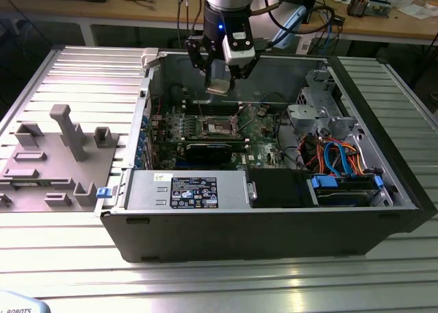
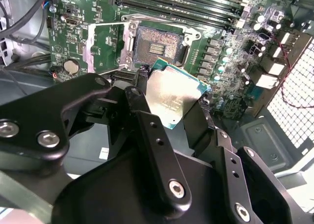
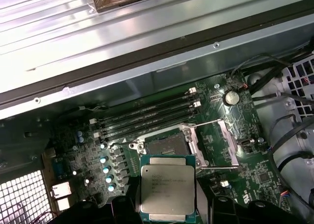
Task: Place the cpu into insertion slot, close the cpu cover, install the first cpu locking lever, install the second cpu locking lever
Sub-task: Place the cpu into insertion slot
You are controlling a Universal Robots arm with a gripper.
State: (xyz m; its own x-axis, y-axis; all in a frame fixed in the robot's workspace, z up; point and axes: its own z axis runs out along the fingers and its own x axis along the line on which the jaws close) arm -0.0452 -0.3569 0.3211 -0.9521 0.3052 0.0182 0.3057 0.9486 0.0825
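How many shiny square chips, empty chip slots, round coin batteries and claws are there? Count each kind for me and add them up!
cpu: 1
insertion slot, empty: 1
round battery: 1
claw, gripping the cpu: 1
Total: 4

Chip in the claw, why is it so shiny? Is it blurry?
In the second wrist view light bounces off the chip, a pale glare on its metal top; in the first wrist view it looks evenly lit and sharp; in the exterior view the table gleams.
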